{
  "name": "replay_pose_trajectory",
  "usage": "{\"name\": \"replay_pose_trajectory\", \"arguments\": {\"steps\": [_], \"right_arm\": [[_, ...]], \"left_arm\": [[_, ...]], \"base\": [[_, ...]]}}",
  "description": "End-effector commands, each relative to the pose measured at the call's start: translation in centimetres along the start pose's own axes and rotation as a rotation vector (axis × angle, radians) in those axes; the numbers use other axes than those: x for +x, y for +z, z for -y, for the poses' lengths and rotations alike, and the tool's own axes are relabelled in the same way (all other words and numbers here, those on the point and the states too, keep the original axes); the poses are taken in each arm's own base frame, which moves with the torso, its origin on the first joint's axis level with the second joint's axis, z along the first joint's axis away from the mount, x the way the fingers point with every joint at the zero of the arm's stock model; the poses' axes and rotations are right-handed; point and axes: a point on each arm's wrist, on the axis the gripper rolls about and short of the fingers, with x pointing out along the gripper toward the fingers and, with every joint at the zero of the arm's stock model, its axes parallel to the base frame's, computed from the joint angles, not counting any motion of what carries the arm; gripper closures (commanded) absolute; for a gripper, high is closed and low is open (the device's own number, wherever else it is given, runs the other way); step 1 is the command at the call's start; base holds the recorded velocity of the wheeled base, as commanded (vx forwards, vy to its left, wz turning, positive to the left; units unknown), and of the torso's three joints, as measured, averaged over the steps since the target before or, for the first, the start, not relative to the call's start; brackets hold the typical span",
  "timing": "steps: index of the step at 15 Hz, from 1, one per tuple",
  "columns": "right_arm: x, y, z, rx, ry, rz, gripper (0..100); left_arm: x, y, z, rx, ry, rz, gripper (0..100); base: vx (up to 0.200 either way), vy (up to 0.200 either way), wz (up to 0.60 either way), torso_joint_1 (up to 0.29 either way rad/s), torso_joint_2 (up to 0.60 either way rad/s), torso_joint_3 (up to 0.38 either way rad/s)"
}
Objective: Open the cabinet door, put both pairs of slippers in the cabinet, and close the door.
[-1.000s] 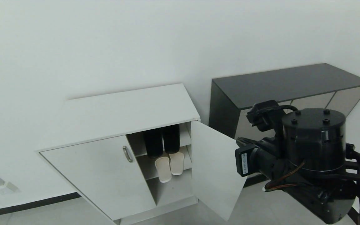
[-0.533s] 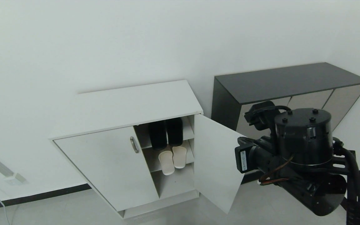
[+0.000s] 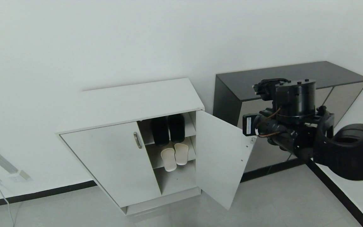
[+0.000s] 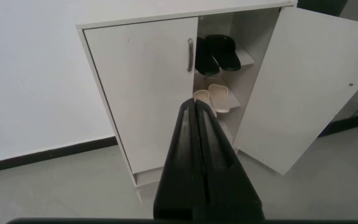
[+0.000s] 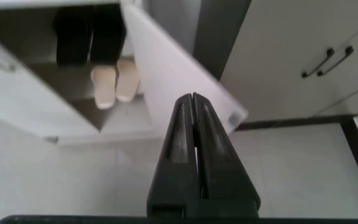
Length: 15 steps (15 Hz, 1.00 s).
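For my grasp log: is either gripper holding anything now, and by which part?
Nothing is held. The left gripper and the right gripper both have their jaws shut with nothing between them.

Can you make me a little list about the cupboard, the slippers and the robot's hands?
cabinet: white, against the wall
right door: swung open
left door: shut
black slippers: upper shelf, side by side
white slippers: shelf below, side by side
left gripper: shut, empty, in front of the cabinet
right gripper: shut, empty, near the open door's edge
dark sideboard: beside the cabinet
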Motion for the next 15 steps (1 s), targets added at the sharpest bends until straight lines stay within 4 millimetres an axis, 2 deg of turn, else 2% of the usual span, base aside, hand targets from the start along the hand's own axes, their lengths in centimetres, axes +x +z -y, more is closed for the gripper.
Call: {"name": "replay_pose_trajectory", "arguments": {"steps": [1,3,8,15], "right_arm": [[4.8,-0.5,1.4,0.008,-0.053,-0.038,100],[6.9,-0.7,2.2,0.014,-0.072,-0.048,100],[10.5,-2.3,4.0,0.028,-0.111,-0.08,100],[12.9,-3.4,4.4,0.029,-0.121,-0.096,100]], "left_arm": [[0.0,0.0,0.0,0.0,0.0,-0.001,100],[0.0,0.0,0.0,0.0,0.0,-0.001,100],[0.0,0.0,0.0,-0.002,0.002,-0.001,100],[0.0,0.0,0.0,-0.002,0.0,-0.001,100]], "base": [[0.0,0.0,0.0,0.0,0.0,0.0],[0.0,0.0,0.0,0.0,0.0,0.0],[0.0,0.0,0.0,0.0,0.0,0.0],[0.0,0.0,0.0,0.0,0.0,0.0]]}}
